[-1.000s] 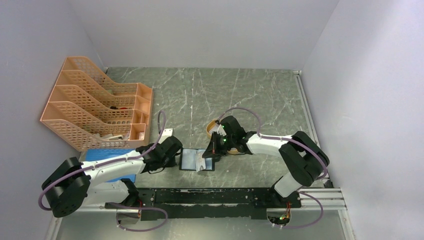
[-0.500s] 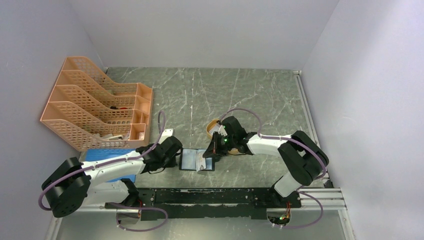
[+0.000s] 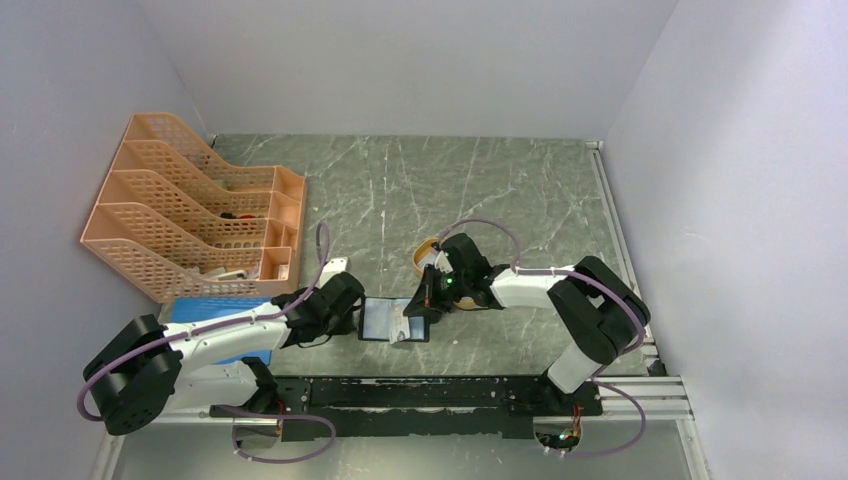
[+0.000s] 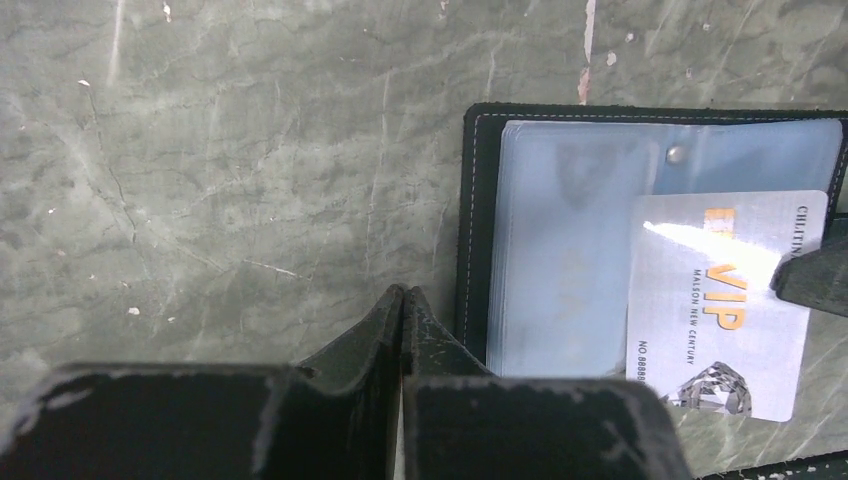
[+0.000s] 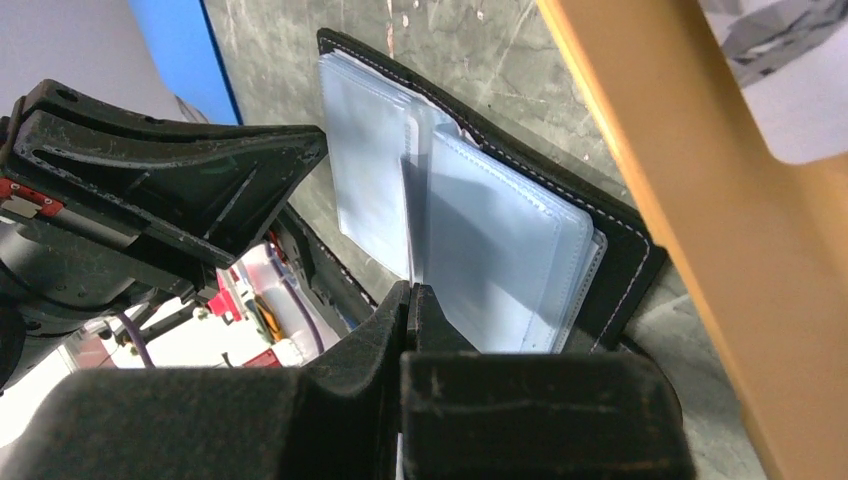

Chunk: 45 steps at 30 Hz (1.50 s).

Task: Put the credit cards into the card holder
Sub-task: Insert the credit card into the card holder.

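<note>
Top view: black card holder (image 3: pixel 380 321) lies open a little in from the table's (image 3: pixel 480 190) near edge, long axis along it. Left wrist: left gripper (image 4: pixel 402 298) closed, empty, beside it; silver VIP credit card (image 4: pixel 715 300) overlaps bluish pockets (image 4: pixel 560 260). Right wrist: right gripper (image 5: pixel 409 290) pinches the card.

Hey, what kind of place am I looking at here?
Likely a robot lab test cell: plain white walls box in a marbled tabletop, and two arms are bolted to a rail at its near edge.
</note>
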Each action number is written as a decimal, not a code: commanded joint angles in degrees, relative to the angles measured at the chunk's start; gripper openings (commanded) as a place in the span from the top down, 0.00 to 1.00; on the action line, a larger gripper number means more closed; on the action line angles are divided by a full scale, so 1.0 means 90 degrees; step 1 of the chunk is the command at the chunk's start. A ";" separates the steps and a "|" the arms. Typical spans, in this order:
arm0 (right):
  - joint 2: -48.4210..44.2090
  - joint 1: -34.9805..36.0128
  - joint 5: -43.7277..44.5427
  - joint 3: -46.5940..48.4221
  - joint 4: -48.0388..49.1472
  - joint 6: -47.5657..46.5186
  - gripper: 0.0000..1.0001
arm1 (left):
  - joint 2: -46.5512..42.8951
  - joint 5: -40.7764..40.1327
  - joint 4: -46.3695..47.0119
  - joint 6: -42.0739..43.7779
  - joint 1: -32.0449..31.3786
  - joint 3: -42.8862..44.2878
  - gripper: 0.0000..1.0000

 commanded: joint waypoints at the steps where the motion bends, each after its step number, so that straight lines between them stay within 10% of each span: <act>1: 0.0165 -0.0021 -0.0032 -0.0037 0.0358 0.0190 1.00 | 0.0036 0.0200 0.0122 -0.0031 0.0025 -0.0127 0.94; 45: 0.0402 0.0050 0.0992 -0.0376 0.1001 0.0782 1.00 | 0.0123 0.0780 0.0679 -0.0151 0.0026 -0.0466 0.95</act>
